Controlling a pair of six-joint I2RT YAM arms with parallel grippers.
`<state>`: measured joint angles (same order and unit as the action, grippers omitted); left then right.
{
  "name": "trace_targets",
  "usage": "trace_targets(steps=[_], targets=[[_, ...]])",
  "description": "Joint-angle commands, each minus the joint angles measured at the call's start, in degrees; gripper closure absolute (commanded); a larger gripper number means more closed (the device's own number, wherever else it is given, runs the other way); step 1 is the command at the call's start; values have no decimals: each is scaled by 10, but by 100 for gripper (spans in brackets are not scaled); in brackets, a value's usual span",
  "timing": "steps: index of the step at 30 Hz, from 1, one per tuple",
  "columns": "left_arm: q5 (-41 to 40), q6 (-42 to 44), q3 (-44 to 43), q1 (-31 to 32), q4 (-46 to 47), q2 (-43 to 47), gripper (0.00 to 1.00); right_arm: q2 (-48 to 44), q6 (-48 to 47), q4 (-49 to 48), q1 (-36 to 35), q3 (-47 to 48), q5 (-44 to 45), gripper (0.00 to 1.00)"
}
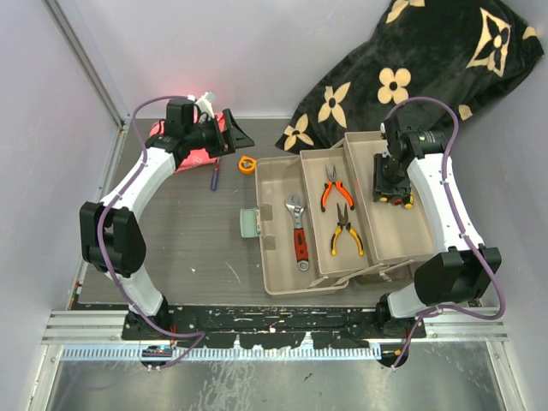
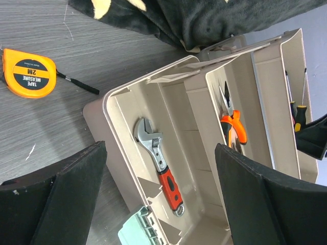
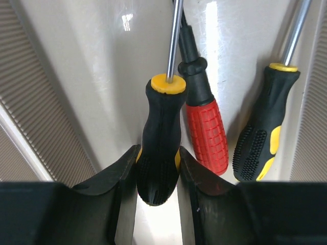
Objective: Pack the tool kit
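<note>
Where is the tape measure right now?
In the top view the orange tape measure lies on the table, outside the toolbox, just off its far left corner, beside the blue-handled tool.

Bright even light; soft shadows; glare on toolbox wall [image 3: 127, 23]; focus sharp.

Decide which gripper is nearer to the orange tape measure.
Left. The left gripper hangs open close by the tape measure; the right gripper is across the toolbox, shut on a black-and-yellow screwdriver.
</note>
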<state>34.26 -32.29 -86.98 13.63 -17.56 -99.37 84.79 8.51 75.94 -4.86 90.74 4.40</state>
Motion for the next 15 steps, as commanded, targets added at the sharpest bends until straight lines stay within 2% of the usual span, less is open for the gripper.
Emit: trace_targets(steps=[1,4,8,15], targets=[[-4,11,-2,-1,10,27,12,-8,-3,0,-1,2,-16,66],[-17,19,-3,-2,2,21,12,-8,-4,1,-2,4,-20,53],[-35,41,-14,-1,-15,5,12,-12,-6,1,-1,9,-28,41],[-105,131,-86,-1,-94,-66,12,-22,2,-5,-1,54,-8,34]])
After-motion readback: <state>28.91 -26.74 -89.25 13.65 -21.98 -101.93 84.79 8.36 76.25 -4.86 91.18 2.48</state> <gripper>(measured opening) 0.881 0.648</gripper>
